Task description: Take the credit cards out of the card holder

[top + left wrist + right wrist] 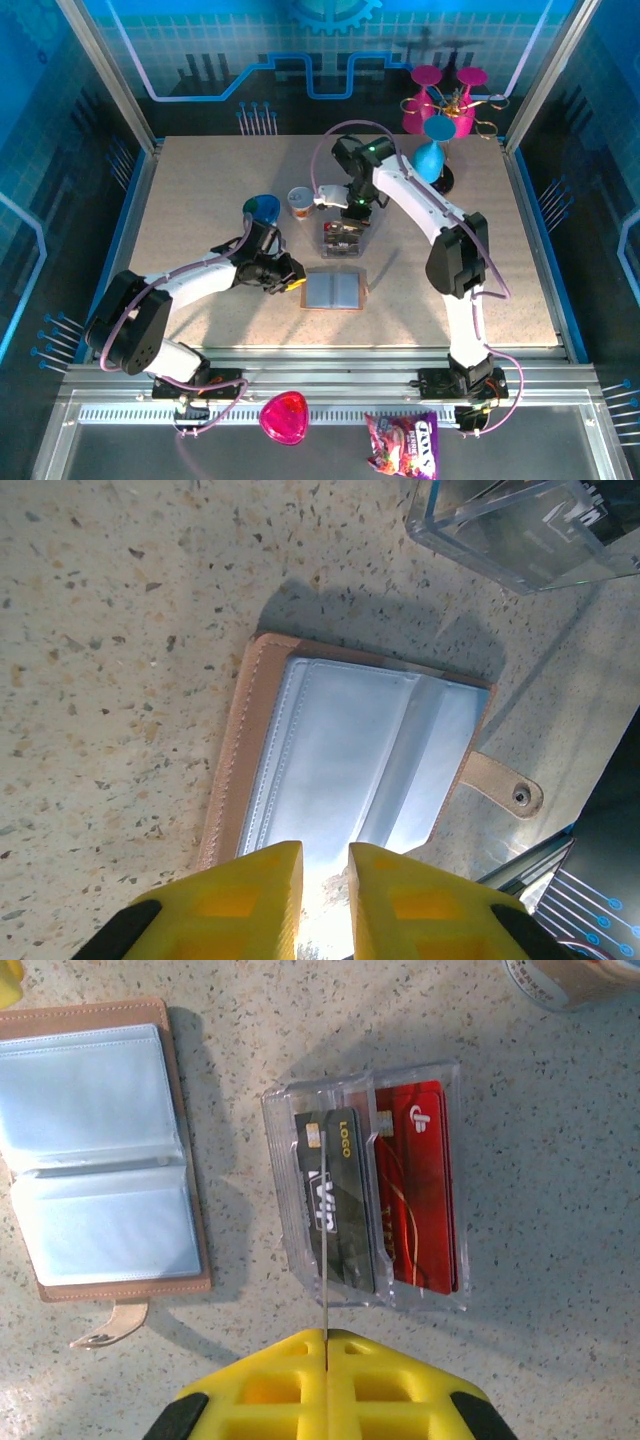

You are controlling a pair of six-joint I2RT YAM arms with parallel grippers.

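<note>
Holder (334,290) lies open on the surface, sleeves apparently empty. Right pincer (326,1338), wrist pointing down, is clenched on a card (325,1240) held edge-on over the box (463,1190) just beyond the holder; dark and red cards sit inside. Next, probably: lower squarely into a slot, release. Left pincer (325,865), arm low, is at the holder's left edge with a narrow gap; can't tell if gripping.

A clear plastic container (344,238) stands mid-table, a small cup (300,203) and blue-green disc (264,208) to its left.
</note>
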